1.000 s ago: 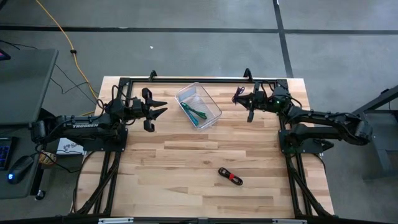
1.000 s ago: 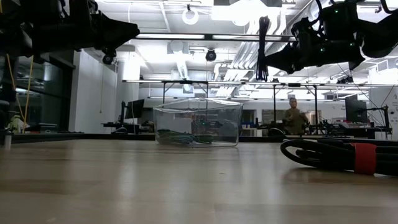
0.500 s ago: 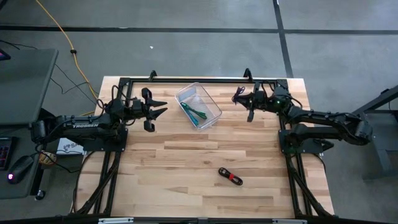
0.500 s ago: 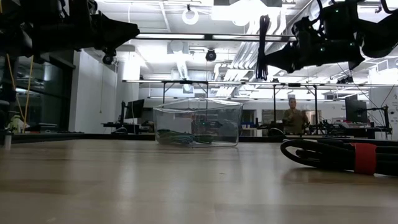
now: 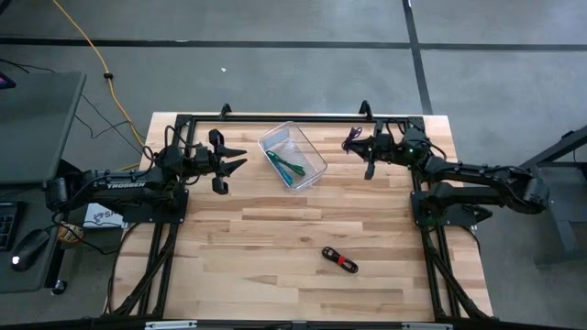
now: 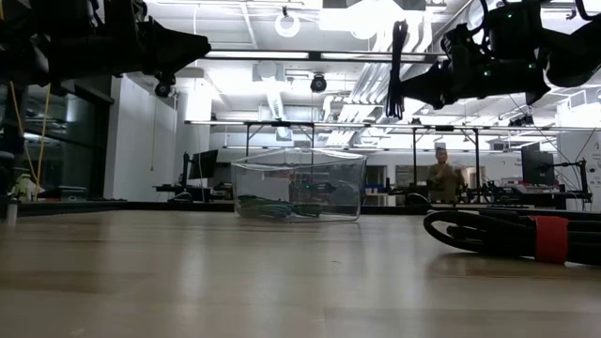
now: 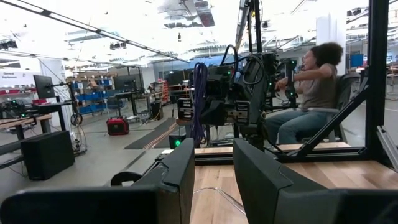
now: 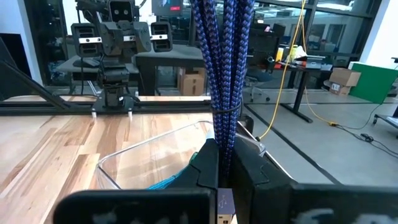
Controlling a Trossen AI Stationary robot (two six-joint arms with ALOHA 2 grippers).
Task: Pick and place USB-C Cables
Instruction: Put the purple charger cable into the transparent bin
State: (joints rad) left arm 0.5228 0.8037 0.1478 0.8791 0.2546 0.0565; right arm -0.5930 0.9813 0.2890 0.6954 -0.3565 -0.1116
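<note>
Nothing has shifted since the earlier frames: both arms and every cable sit exactly where they were. On the right side of the wooden table, toward its far edge, the right gripper hangs above the surface with its fingers pinched narrowly on the purple cable. The right wrist view shows the braided bundle rising upright from between the fingers, tied at the waist by a thin band. In the low view the same bundle dangles as a dark strip from the gripper, well clear of the tabletop.

Just left of that gripper stands the clear plastic bin, set at an angle near the far middle of the table. Inside it lie the green cable and the teal cable, close together on the bin's floor; in the low view they show as a low tangle behind its wall.

The left gripper waits on the bin's left side, raised off the table, its fingers slightly open and holding nothing. Its wrist view looks between those fingers across to the right arm and to a seated person in the room beyond.

The black cable with the red band lies alone on the near part of the table, right of centre, well apart from the bin and both grippers.
</note>
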